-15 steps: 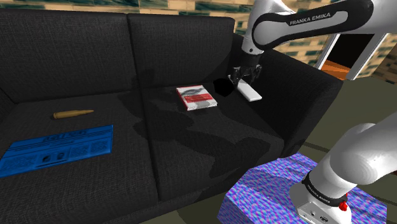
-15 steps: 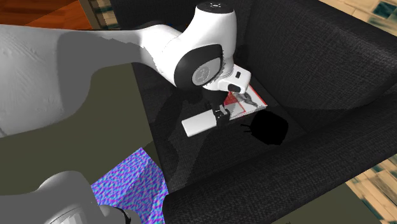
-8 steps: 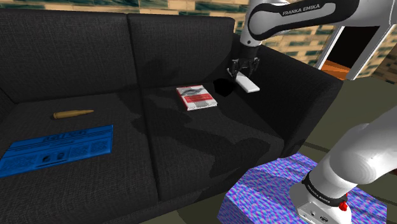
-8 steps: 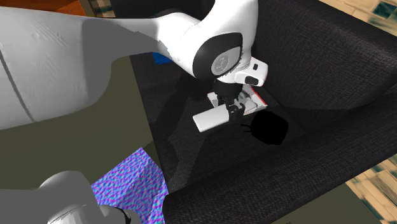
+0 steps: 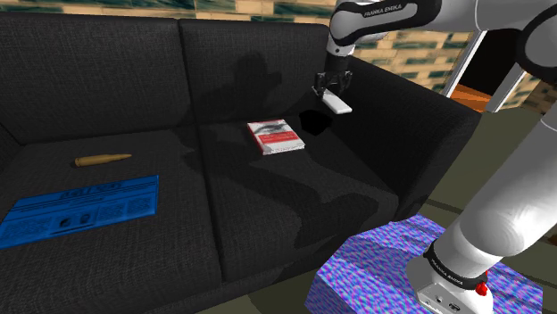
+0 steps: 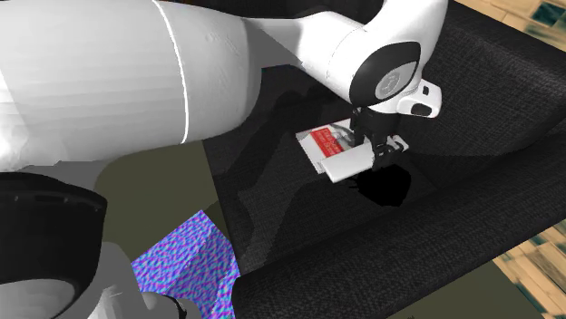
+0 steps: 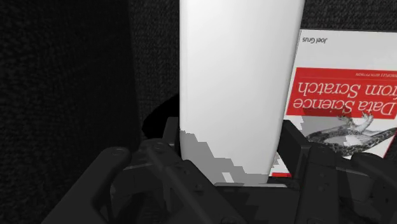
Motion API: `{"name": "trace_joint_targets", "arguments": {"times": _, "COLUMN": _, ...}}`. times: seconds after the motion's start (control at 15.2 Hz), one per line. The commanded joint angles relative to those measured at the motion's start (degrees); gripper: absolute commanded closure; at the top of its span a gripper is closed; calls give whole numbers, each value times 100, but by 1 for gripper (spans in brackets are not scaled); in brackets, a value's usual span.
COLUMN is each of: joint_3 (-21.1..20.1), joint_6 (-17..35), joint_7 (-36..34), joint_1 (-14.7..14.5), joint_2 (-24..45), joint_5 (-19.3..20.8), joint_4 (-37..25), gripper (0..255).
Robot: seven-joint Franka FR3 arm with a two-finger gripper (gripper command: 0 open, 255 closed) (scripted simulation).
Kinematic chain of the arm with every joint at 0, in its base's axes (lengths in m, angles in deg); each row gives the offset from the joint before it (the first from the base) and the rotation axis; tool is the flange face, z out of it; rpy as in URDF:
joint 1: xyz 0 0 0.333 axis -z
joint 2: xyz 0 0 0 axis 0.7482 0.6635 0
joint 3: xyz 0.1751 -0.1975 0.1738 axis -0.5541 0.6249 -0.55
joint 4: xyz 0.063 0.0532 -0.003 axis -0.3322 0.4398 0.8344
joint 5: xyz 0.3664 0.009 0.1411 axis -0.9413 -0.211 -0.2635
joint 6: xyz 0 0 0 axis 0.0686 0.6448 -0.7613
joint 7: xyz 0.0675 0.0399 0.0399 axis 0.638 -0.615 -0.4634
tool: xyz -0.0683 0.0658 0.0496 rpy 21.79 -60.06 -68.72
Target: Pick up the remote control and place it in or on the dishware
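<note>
Shoulder view: end effector (image 5: 331, 89) pinching white remote (image 5: 337, 103), held in air above black sofa (image 5: 134, 89) seat, near a black dish (image 5: 314, 121) beside a book (image 5: 275, 136). Carry step, prob. nearly done. Next: centre over dish, lower, let go.
2nd ext. view: remote hangs betw. book and dish.
Wrist view: remote clasped btwn both fingers, book below.
Patterned wall behind sofa; olive floor (image 5: 500, 152).

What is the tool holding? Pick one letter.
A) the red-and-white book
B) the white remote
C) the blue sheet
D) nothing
B: the tool clasps the remote above the sofa, while the book lies flat on the seat.
</note>
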Motion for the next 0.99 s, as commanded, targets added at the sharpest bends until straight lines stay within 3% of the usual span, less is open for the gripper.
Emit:
{"name": "trace_joint_targets", "arguments": {"times": 0.0, "joint_3": 56, "joint_6": -127, "joint_7": 134, "joint_1": 62, "joint_2": 411, "joint_5": -29, "joint_4": -543, "gripper": 255}}
{"name": "trace_joint_targets", "arguments": {"times": 0.2, "joint_3": 140, "joint_6": -414, "joint_7": 365, "joint_1": 190, "joint_2": 1246, "joint_5": -104, "joint_4": -1673, "gripper": 255}}
{"name": "trace_joint_targets", "arguments": {"times": 0.92, "joint_3": 135, "joint_6": 401, "joint_7": 338, "joint_1": 193, "joint_2": 1329, "joint_5": -99, "joint_4": -941, "gripper": 255}}
